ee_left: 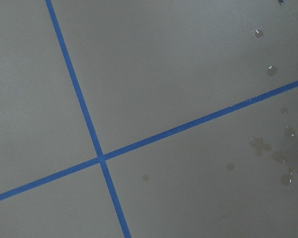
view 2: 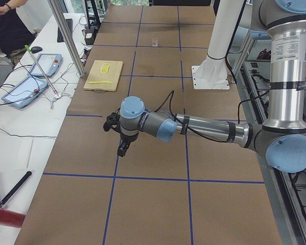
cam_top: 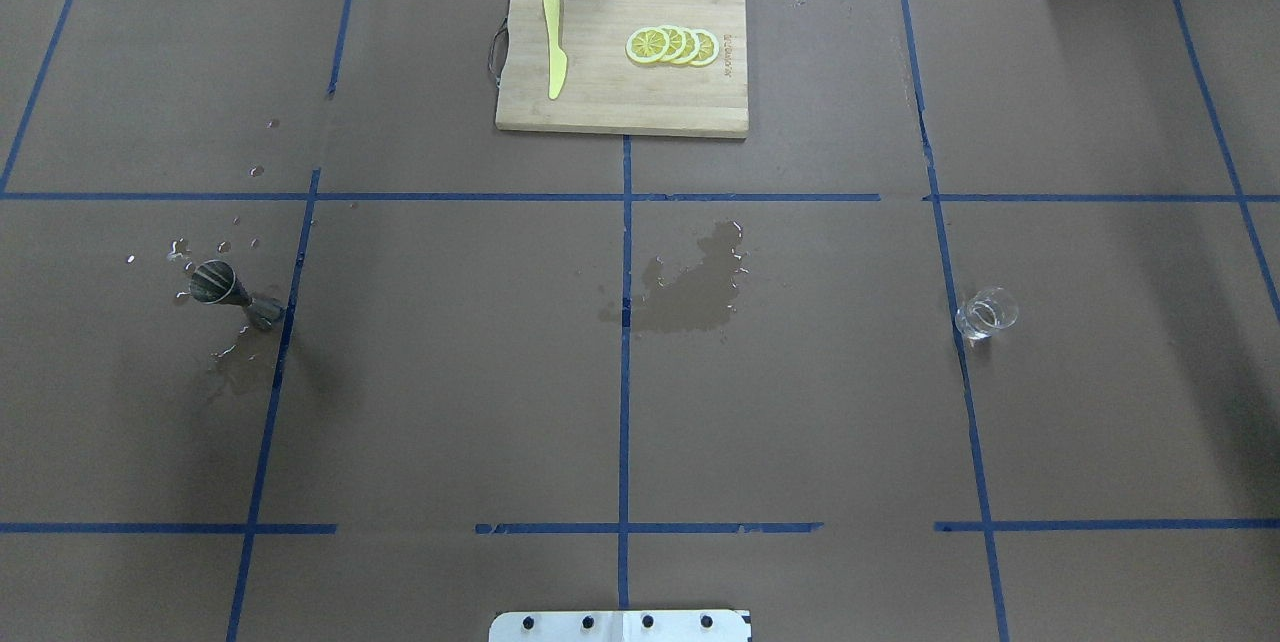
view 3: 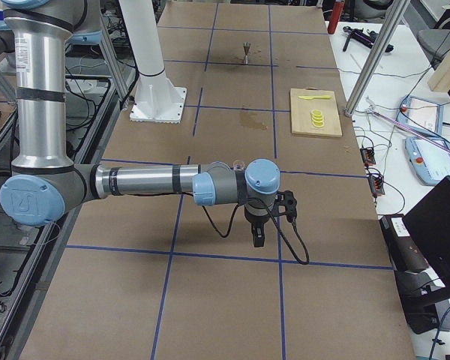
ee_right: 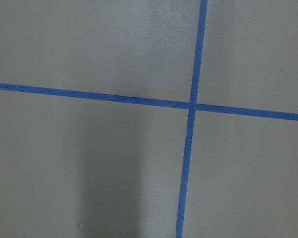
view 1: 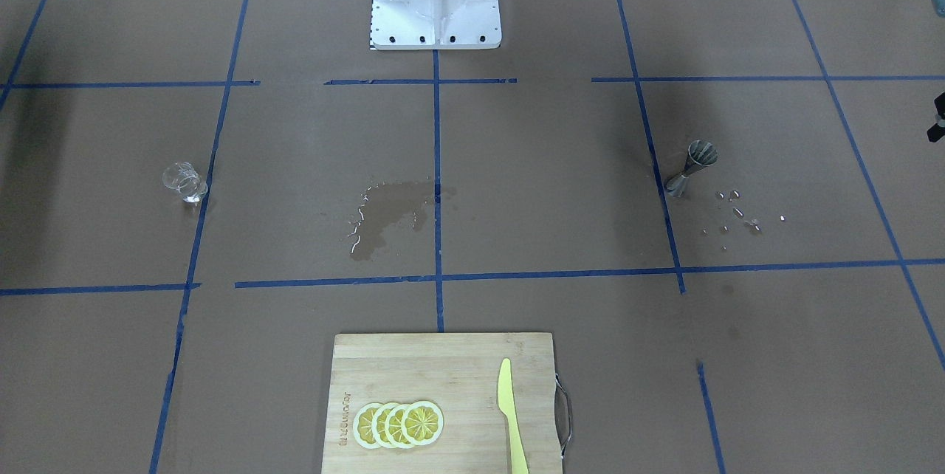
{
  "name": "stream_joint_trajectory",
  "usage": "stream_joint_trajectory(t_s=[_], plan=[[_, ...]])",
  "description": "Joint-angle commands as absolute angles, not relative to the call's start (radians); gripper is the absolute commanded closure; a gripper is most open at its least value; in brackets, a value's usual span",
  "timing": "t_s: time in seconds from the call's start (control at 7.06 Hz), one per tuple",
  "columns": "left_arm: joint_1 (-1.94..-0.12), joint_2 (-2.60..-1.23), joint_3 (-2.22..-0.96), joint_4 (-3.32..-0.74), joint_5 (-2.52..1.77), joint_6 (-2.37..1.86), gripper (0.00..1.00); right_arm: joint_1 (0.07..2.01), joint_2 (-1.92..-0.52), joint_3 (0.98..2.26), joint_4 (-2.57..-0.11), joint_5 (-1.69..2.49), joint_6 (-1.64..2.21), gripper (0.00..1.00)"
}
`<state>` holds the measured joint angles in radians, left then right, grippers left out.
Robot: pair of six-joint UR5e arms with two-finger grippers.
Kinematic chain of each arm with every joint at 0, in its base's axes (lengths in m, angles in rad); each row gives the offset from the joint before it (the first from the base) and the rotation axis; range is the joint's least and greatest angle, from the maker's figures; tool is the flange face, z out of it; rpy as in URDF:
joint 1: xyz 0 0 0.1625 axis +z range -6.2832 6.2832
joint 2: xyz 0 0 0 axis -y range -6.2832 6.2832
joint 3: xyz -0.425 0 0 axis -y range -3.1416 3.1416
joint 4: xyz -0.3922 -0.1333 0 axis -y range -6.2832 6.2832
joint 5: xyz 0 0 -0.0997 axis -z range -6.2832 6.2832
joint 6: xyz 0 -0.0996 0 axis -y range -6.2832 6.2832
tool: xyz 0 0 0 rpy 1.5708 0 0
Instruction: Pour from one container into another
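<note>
Left gripper [view 2: 122,149] points down over bare table [cam_top: 450,402], apart from the jigger [cam_top: 225,290]. Right gripper [view 3: 256,237] hangs likewise, off from the glass [cam_top: 986,312]. Whether either is parted or clenched I cannot tell from these side views.

Neither container is held. The jigger is slim steel, a double cone upright among droplets [view 1: 734,196]; the glass is small, clear and round-walled. I judge it best to take the jigger at its narrow waist and keep it level: the puddle [cam_top: 690,287] suggests spills come easily.
</note>
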<state>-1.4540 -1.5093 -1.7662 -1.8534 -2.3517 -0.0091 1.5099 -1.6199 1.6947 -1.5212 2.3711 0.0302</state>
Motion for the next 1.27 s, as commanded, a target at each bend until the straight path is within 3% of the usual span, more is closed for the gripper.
stream_joint_trajectory(t_s=[0.0, 0.28, 0.71, 0.99, 1.13], plan=[[-1.377, -1.513, -1.781, -2.093, -2.352, -0.227, 0.0, 1.499, -1.614, 1.694, -1.522, 2.37, 0.034, 0.0], [-1.232, -1.512, -1.792, -2.398, -2.327, -0.6, 0.0, 1.477, -1.609, 1.693, -1.522, 2.368, 0.032, 0.0], [-0.917, -1.506, -1.948, -2.431, -1.883, -0.913, 0.02, 1.47, -1.624, 1.684, -1.414, 2.37, 0.032, 0.0], [-0.665, -1.413, -2.043, -2.433, -1.487, -1.041, 0.04, 1.47, -1.628, 1.666, -1.404, 2.437, 0.032, 0.0], [-0.646, -1.372, -2.077, -2.433, -1.424, -1.055, 0.03, 1.47, -1.628, 1.667, -1.404, 2.437, 0.032, 0.0]])
